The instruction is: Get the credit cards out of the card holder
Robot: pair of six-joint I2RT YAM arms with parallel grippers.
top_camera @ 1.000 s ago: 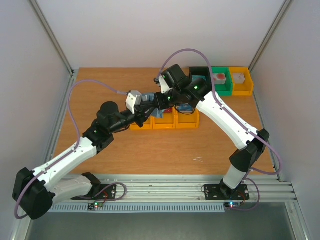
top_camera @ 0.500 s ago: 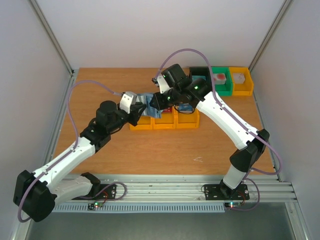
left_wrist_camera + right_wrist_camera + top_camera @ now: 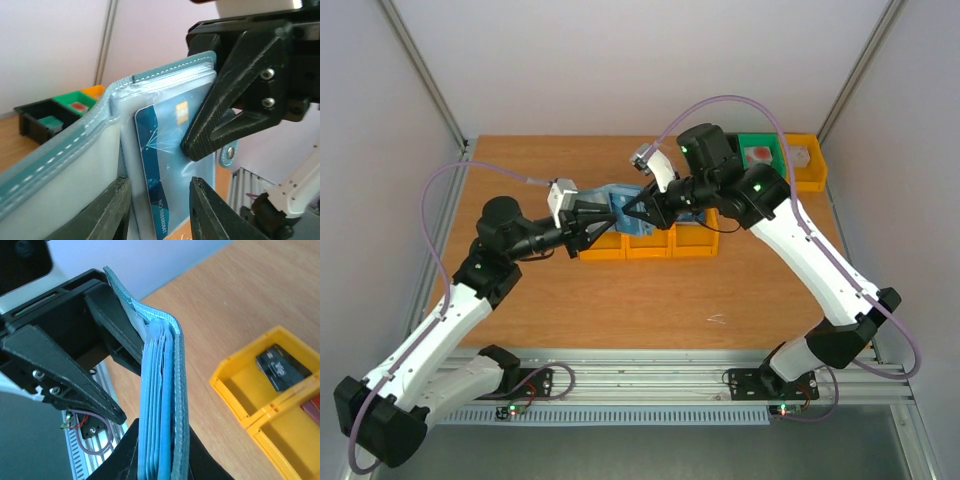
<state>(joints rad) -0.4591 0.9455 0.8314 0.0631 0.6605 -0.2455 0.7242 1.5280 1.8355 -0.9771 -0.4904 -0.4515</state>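
Note:
The card holder [image 3: 620, 208], a blue wallet, hangs in the air over the yellow bins [image 3: 650, 244], between both grippers. My right gripper [image 3: 638, 208] is shut on its edge; in the right wrist view [image 3: 160, 460] the wallet [image 3: 162, 390] stands edge-on between the jaws. My left gripper [image 3: 603, 222] is open. In the left wrist view [image 3: 160, 210] its jaws straddle a clear sleeve holding a blue credit card [image 3: 155, 160]. A dark grey card [image 3: 277, 367] lies in a yellow bin [image 3: 235, 385], and a red card [image 3: 312, 407] lies in the neighbouring one.
A black bin, a green bin [image 3: 760, 160] and a yellow bin [image 3: 805, 165] with small blocks stand at the back right. Metal rails run along the table's near edge. The right gripper's finger [image 3: 225, 115] presses on the sleeve.
Both grippers and the wallet have risen. The left arm has drawn back to the left. The right gripper has turned.

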